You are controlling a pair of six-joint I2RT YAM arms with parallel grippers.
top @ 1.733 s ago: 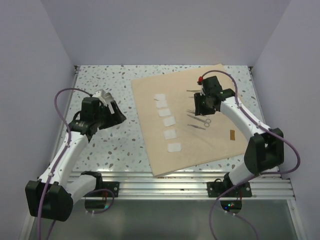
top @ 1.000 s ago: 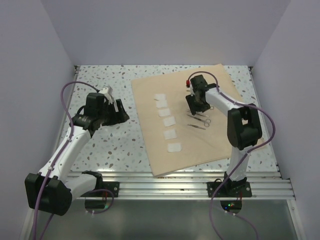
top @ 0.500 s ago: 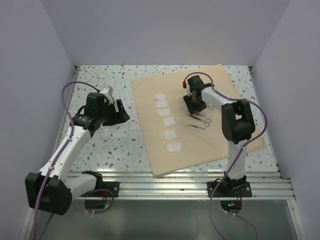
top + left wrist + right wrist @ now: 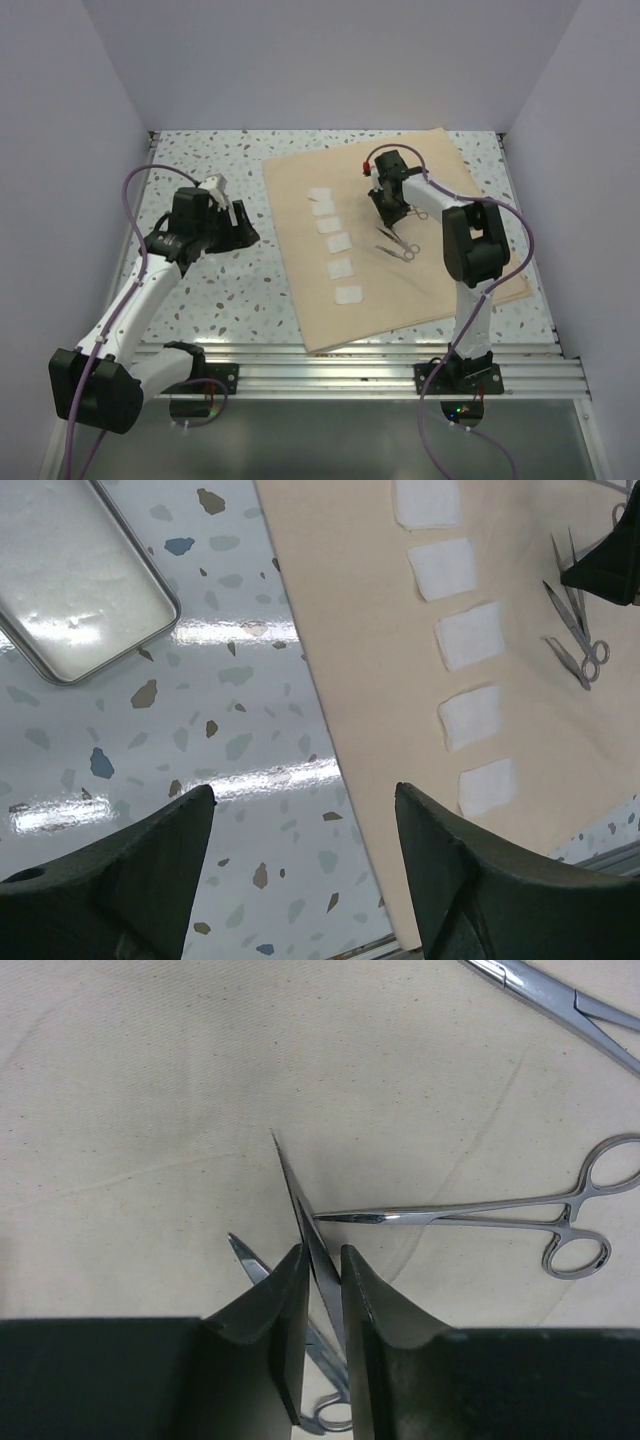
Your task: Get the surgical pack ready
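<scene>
Where the right gripper (image 4: 322, 1290) pinches, tweezers (image 4: 291, 1188) protrude.

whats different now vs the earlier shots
The right arm folded in, its elbow swinging from the right edge to over the cloth, and the right pincer slid left along the instrument row; it now pinches a thin pointed steel instrument. The left pincer edged slightly toward the cloth and hangs open. The six gauze squares and the cloth have not moved.

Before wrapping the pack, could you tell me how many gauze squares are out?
6 gauze squares, in one column down the cloth's left half, far to near; none looks hidden.
</scene>
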